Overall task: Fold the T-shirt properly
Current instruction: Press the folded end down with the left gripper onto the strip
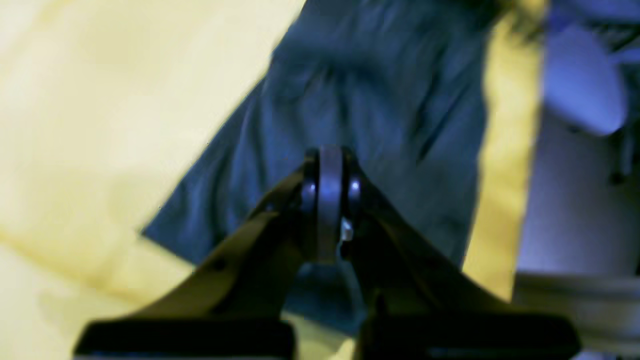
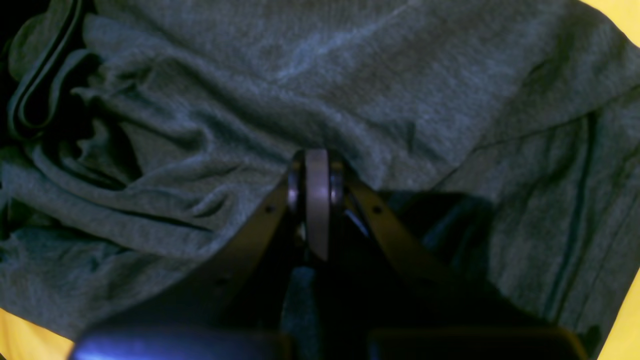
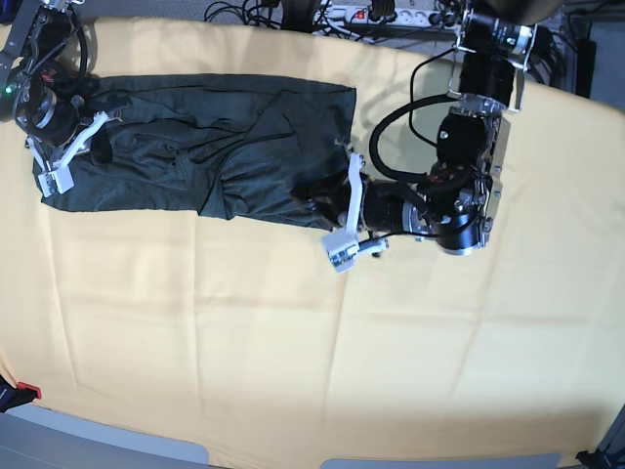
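Note:
The T-shirt [image 3: 205,147], dark teal-grey, lies bunched lengthwise across the far left of the yellow table. My right gripper [image 3: 70,147] is at its left end. In the right wrist view that gripper [image 2: 317,200] has its pads pressed together well above wrinkled T-shirt [image 2: 350,75] fabric, and cloth shows between the finger arms. My left gripper [image 3: 337,210] is at the shirt's lower right corner. Through the blurred left wrist view this gripper [image 1: 330,200] is shut, with the T-shirt [image 1: 380,100] stretching away from its tip and more fabric below the pads.
A yellow cloth [image 3: 293,352] covers the table. A power strip and cables [image 3: 381,15] run along the back edge. A small red item [image 3: 21,393] sits at the front left corner. The left arm's body [image 3: 459,195] stands right of the shirt.

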`<state>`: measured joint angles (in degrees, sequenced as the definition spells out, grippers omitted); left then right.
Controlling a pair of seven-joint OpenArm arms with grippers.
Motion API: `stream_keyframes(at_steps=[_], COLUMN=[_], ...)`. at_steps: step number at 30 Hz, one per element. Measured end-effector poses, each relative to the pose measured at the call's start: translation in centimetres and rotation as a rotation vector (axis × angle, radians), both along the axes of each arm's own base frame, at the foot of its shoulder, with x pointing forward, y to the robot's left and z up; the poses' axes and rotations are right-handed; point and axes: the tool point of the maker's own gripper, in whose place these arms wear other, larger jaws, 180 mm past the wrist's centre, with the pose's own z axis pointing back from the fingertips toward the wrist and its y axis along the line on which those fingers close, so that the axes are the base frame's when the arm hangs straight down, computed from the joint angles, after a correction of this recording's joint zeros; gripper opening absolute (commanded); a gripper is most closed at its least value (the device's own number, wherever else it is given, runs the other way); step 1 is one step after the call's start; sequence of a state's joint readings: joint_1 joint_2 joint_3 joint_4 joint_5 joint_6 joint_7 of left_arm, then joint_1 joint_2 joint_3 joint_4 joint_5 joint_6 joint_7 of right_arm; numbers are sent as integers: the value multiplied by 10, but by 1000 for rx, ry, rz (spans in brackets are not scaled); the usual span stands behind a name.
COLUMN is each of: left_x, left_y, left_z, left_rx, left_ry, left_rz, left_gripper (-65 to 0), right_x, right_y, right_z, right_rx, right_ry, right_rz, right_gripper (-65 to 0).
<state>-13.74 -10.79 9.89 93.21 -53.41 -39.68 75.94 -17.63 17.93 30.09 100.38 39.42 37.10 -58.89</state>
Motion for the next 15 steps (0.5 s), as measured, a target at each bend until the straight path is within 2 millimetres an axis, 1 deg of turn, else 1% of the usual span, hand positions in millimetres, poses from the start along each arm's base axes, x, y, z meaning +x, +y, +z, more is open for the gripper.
stream_keyframes(at_steps=[2, 5, 7, 11, 15], left_x=[-7, -9, -10, -12, -18], left_y=[-1, -6, -6, -7, -14], left_z=[-8, -14, -19, -21, -20], left_rx=[35, 62, 98, 104, 87], left_ry=[6, -13, -22, -20, -12], left_rz=[-28, -45, -48, -58, -79], left_gripper=[-650, -650, -650, -650, -650], right_x=[0, 0, 0, 0, 0], right_y=[0, 0, 0, 0, 0], right_z=[0, 0, 0, 0, 0], right_rx=[1, 0, 0, 0, 0], right_ry=[0, 0, 1, 1, 1], right_rz=[0, 0, 0, 0, 0], right_gripper=[-650, -650, -650, -650, -650])
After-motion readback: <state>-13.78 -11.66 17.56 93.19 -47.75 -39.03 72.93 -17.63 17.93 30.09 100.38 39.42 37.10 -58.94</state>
